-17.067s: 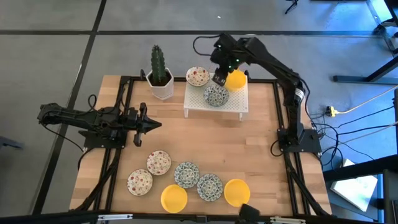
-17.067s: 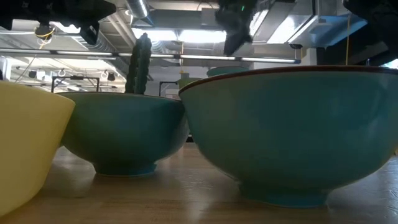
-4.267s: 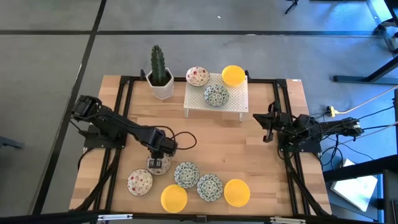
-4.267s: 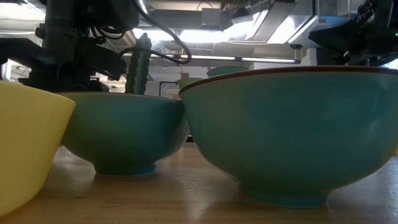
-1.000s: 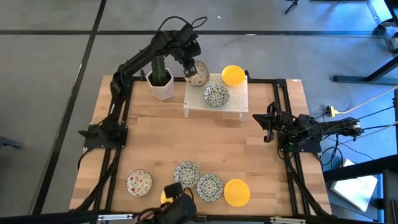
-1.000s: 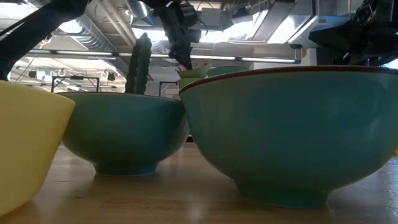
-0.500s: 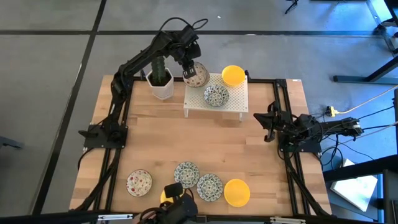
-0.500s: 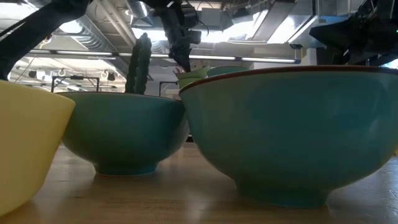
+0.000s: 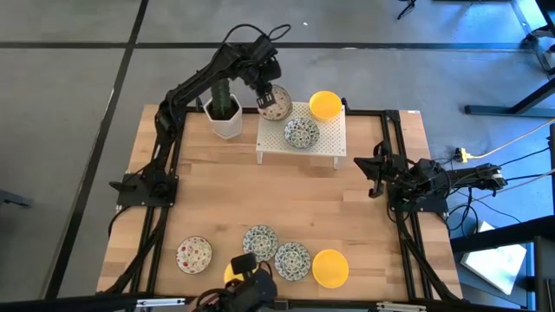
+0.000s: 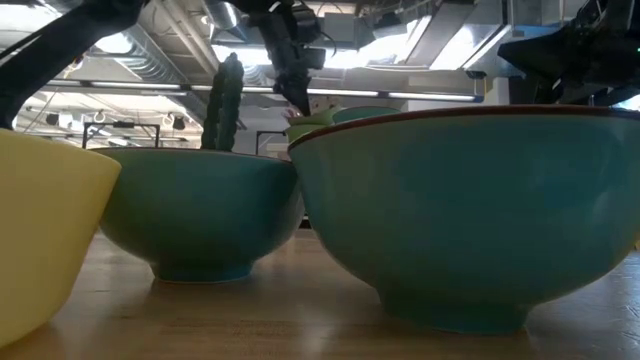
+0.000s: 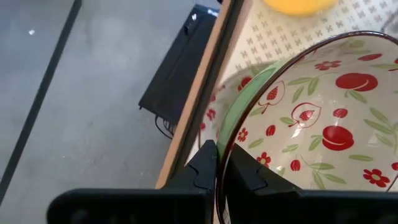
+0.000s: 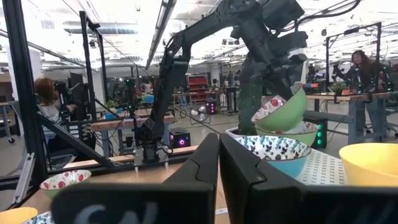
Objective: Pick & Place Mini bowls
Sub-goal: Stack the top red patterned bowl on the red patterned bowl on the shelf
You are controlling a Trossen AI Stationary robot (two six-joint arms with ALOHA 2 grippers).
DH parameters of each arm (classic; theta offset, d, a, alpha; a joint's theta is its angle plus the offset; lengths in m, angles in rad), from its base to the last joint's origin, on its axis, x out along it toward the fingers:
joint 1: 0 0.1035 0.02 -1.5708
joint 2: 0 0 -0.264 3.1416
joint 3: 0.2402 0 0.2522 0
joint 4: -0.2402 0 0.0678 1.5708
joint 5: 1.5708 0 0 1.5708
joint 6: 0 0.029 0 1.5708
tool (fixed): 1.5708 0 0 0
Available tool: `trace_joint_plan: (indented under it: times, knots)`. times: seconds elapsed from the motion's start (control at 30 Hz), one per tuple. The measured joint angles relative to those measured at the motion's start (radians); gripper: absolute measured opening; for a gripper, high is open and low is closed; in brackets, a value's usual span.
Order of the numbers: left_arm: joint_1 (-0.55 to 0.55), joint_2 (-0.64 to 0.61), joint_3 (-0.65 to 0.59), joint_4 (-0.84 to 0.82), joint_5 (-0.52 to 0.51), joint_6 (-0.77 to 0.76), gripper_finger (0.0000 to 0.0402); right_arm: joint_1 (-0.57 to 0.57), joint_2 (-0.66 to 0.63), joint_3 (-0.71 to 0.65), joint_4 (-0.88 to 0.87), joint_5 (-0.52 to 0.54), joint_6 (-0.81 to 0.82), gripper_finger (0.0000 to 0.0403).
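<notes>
The left end effector was clamped on the rim of a tilted red-specked mini bowl, held just above another red-specked bowl at the back-left corner of the white rack by the table's far edge. The right end effector, fingers pressed together and holding nothing, waited near the table's right edge. Other mini bowls lay along the near edge.
</notes>
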Motion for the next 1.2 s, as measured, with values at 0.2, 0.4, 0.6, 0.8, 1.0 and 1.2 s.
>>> trace_joint_plan:
  times: [0.2, 0.4, 0.6, 0.8, 1.0, 1.2]
  knots:
    - [0.0, 0.01, 0.0, 0.014, 0.004, -0.001, 0.0008, 0.0, 0.0, 0.0, 0.001, 0.0, -0.02, 0.0016]
    - [0.001, 0.023, -0.007, -0.018, 0.005, -0.002, 0.0008, 0.0, 0.0, 0.0, 0.002, 0.0, -0.021, 0.0016]
    - [-0.008, 0.039, -0.009, -0.02, 0.007, -0.001, 0.0008, 0.0, 0.0, 0.0, 0.002, -0.001, -0.022, 0.0016]
    - [-0.008, 0.041, -0.009, -0.032, 0.013, 0.038, 0.0009, 0.0, 0.0, 0.0, 0.004, -0.002, -0.022, 0.0016]
    - [-0.024, 0.041, -0.009, -0.01, 0.0, 0.06, 0.0034, 0.0, 0.0, 0.0, 0.004, -0.002, -0.022, 0.0016]
    - [-0.036, 0.041, -0.008, -0.01, -0.003, 0.077, 0.0076, 0.0, 0.0, 0.0, 0.004, -0.002, -0.021, 0.0016]
